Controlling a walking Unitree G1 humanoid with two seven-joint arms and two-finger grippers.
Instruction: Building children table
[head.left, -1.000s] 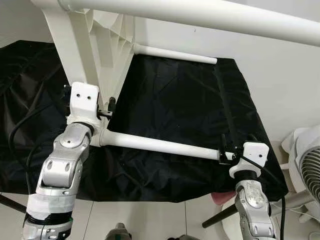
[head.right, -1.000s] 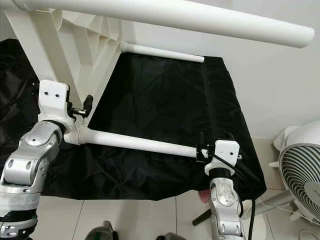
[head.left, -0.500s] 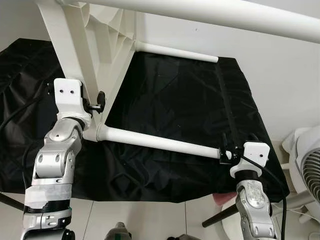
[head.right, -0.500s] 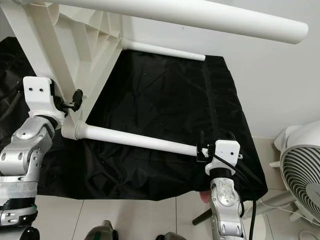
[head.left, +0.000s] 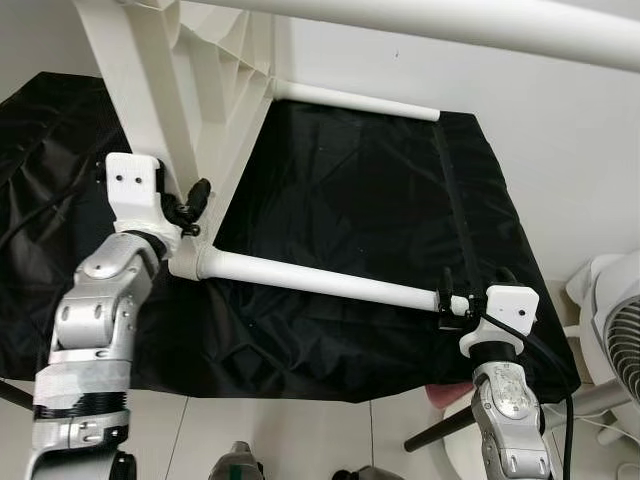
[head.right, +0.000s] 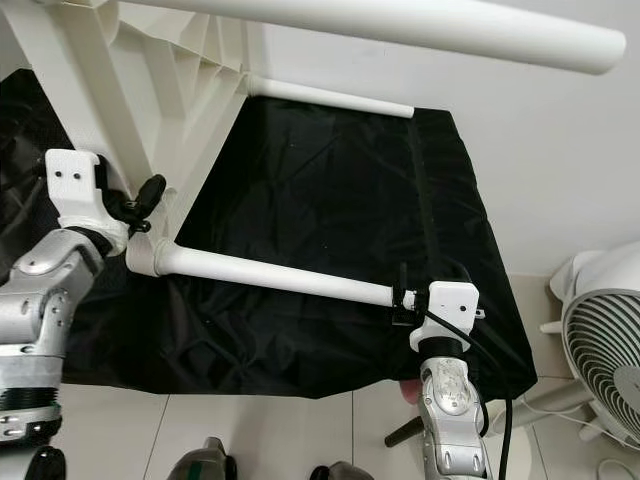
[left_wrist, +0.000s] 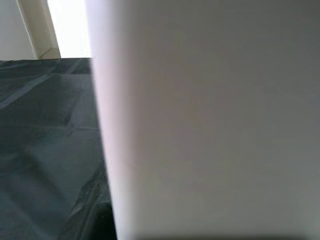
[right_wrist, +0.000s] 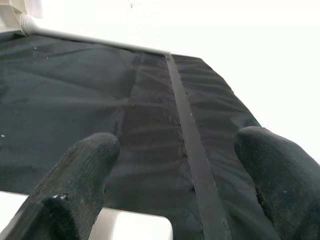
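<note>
Two grippers on a white plastic children's table (head.left: 190, 90), which is tipped on its side over a black cloth (head.left: 350, 190) covering the bench. Table's ribbed underside faces right, its top edge near the bench's left half. Three tubular legs visible: lower leg (head.left: 320, 285) runs from the table's near corner toward the bench's front right corner, far leg (head.left: 355, 100) lies along the bench's back edge, upper leg (head.left: 430, 25) crosses overhead, close to the camera.

Left gripper (head.left: 192, 200) is at the table's near corner, just above the socket where the lower leg joins, black fingers touching the white rib; cannot tell if they are clamped or loose. Left wrist view: blurred white plastic right up against the lens, black cloth beside it.

Right gripper (head.left: 450, 300) is at the free end of the lower leg, near the bench's front right corner. Right wrist view: fingers (right_wrist: 75, 185) spread wide apart, leg end sitting low between them, no squeeze on it.

White fan (head.right: 600, 350) stands on the floor right of the bench.
</note>
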